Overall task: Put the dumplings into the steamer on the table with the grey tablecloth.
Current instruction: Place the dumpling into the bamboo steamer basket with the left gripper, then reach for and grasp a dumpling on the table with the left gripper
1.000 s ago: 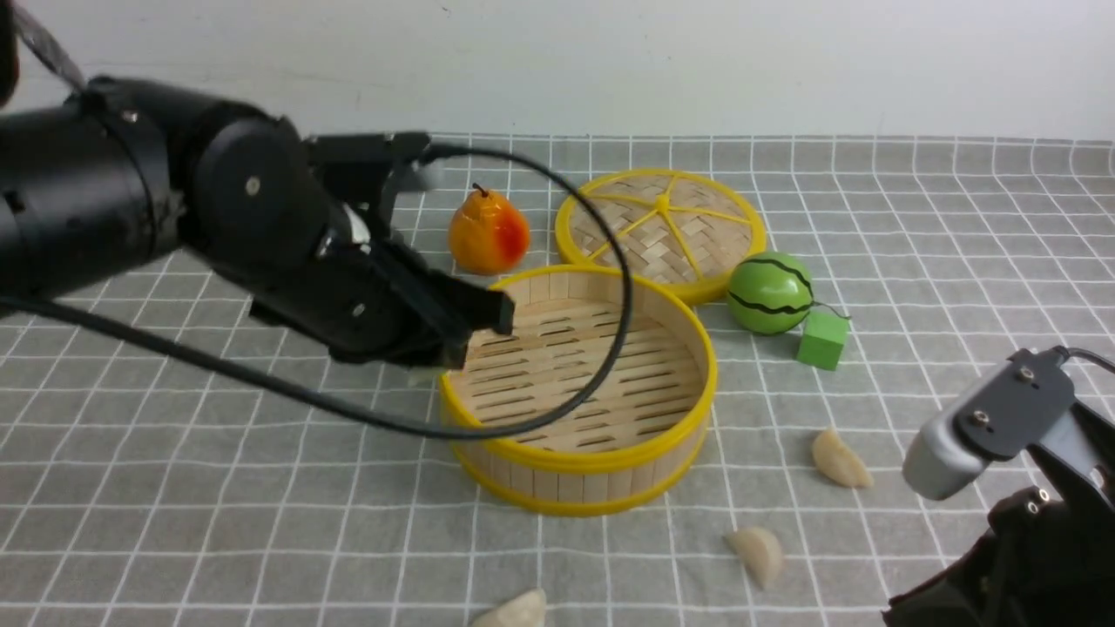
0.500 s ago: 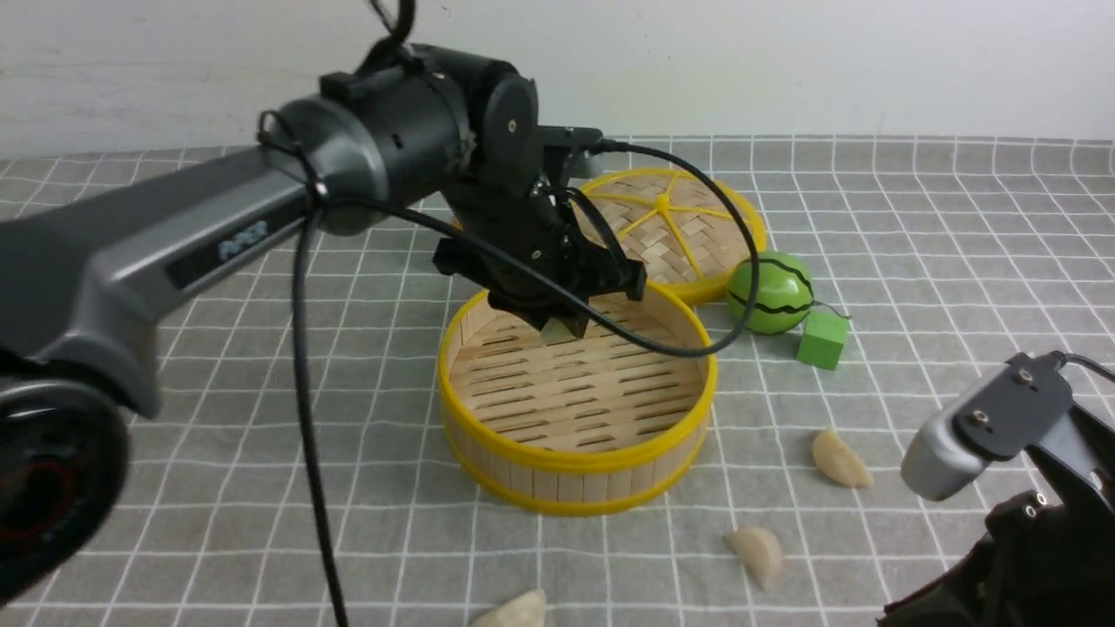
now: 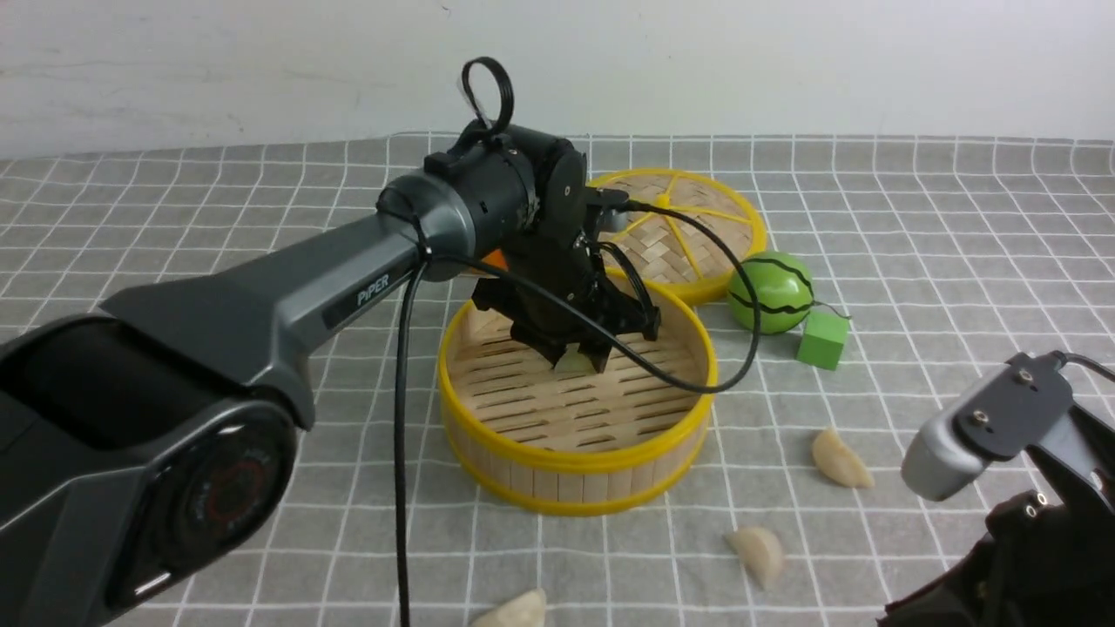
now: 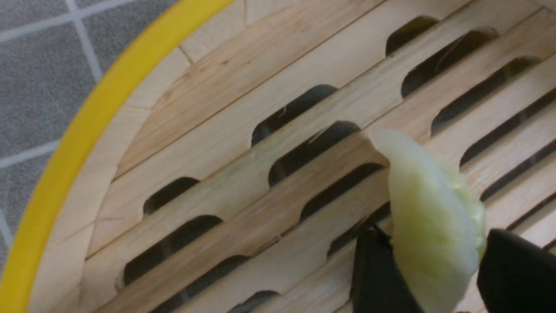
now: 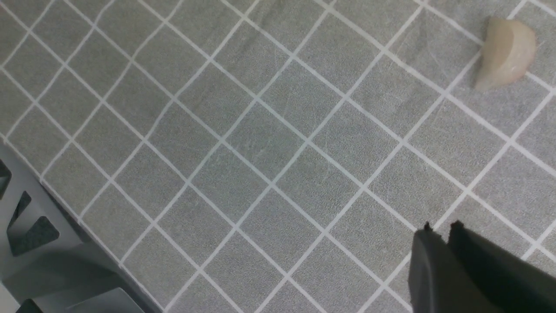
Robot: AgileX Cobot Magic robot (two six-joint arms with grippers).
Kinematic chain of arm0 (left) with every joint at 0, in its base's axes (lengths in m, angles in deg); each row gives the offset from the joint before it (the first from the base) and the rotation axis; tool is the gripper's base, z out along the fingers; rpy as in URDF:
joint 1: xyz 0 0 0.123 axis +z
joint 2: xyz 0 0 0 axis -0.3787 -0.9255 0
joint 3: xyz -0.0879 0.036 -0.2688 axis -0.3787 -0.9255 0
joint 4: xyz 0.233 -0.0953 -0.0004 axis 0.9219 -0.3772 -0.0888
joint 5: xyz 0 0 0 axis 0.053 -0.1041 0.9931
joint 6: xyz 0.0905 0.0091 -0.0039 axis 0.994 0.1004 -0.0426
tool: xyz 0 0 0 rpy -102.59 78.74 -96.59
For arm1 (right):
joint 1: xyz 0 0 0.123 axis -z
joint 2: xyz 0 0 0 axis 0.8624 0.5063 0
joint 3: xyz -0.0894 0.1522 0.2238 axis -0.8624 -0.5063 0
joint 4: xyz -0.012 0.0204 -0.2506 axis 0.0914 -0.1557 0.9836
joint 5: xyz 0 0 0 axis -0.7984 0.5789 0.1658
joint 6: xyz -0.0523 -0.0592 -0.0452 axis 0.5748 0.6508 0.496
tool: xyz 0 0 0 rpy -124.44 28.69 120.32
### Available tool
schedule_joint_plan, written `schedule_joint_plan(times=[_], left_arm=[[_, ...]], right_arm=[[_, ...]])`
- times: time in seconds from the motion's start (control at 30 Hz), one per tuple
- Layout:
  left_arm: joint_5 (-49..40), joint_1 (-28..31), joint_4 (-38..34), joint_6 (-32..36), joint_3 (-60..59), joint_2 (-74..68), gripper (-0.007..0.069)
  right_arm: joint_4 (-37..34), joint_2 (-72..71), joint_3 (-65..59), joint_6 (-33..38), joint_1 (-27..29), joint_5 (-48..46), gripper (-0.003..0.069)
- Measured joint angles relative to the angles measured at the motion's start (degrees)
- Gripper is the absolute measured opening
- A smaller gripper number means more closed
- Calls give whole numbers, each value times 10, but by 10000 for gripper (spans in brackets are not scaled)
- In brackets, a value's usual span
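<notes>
The left jaws have carried the green dumpling inside the steamer and spread apart around it: release stage. Right jaws: together. Cream dumplings remain outside, 4 to 7 o'clock.

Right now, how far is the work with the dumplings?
None looks finished yet. The green dumpling is between the fingers of the left hand, over the basket floor. Three pale dumplings are left on the grey cloth.
</notes>
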Motion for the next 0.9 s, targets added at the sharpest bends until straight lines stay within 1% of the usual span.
schedule_joint_plan(times=[0.13,0.23,0.37,0.5,0.53,0.6,0.67,0.83,0.9], left_arm=[[-22,0,3,0,1,22,417],[-55,0,3,11,1,61,427],[-136,0,3,65,1,158,430],[-153,0,-7,96,-25,242,430],[-154,0,-7,96,-28,242,430],[-156,0,-19,114,-62,274,430],[-158,0,-41,142,-130,318,430],[-157,-28,-46,213,-284,401,430],[-157,-45,-47,225,-342,425,430]], right_arm=[[0,0,0,0,0,0,59],[1,0,0,0,0,0,62],[-2,0,0,0,0,5,65],[-4,0,0,0,0,9,72],[-4,0,0,0,0,9,72],[-4,0,0,0,0,9,73],[-5,0,1,0,0,8,74],[-7,0,1,0,0,2,76],[-8,0,1,0,0,1,76]])
